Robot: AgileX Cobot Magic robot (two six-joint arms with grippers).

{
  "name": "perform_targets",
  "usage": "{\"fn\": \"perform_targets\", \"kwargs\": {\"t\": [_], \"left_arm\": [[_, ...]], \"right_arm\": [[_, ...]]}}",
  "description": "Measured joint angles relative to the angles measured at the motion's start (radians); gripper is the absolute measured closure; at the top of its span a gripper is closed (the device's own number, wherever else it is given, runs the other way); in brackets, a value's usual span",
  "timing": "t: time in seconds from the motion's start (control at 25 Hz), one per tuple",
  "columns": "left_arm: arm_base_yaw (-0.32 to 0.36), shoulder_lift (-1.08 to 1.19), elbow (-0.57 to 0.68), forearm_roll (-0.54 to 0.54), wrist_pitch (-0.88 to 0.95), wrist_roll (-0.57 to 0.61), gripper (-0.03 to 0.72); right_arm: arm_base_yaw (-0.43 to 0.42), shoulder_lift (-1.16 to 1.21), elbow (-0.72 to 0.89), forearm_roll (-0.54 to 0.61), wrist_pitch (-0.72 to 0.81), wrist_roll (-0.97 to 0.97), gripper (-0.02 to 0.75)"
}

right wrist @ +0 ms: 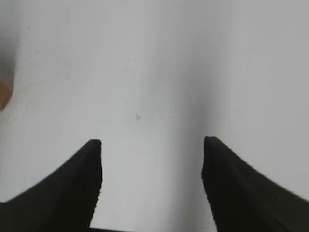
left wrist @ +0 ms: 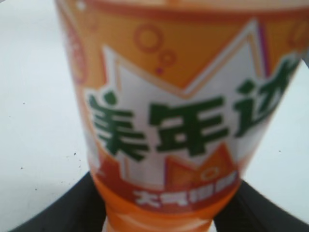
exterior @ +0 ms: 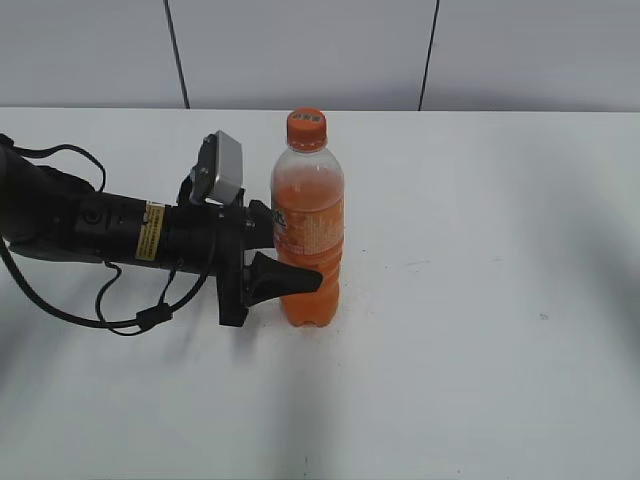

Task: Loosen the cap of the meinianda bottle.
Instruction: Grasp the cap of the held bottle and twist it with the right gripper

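While the meinianda bottle (exterior: 308, 235) is standing upright mid-bench (exterior: 480, 300), I'm clamping my left hand (exterior: 285, 262) around its lower body. Only the exterior view is showing the cap (exterior: 307, 128), sitting on top; left wrist is filling with label. My right hand (right wrist: 150, 159) is hanging wide, gripping nothing, over bare bench.

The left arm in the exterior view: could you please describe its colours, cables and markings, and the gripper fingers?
The left arm is matte black with a yellow label, loose black cables and a grey wrist camera. The left gripper has black pointed fingers; the right gripper looks alike.
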Motion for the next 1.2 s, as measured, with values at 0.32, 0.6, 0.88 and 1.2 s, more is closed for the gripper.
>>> {"fn": "perform_targets", "kwargs": {"t": [0.32,0.6,0.88,1.2], "left_arm": [[0.000,0.000,0.000,0.001,-0.002,0.000,0.302],[0.000,0.000,0.000,0.001,-0.002,0.000,0.304],[0.000,0.000,0.000,0.001,-0.002,0.000,0.304],[0.000,0.000,0.000,0.001,-0.002,0.000,0.304]], "right_arm": [[0.020,0.277,-0.271,-0.012,0.001,0.004,0.288],[0.298,0.377,-0.336,0.000,0.003,0.037,0.292],[0.570,0.509,-0.451,0.000,0.005,0.108,0.293],[0.671,0.614,-0.553,-0.017,0.005,0.143,0.293]]}}
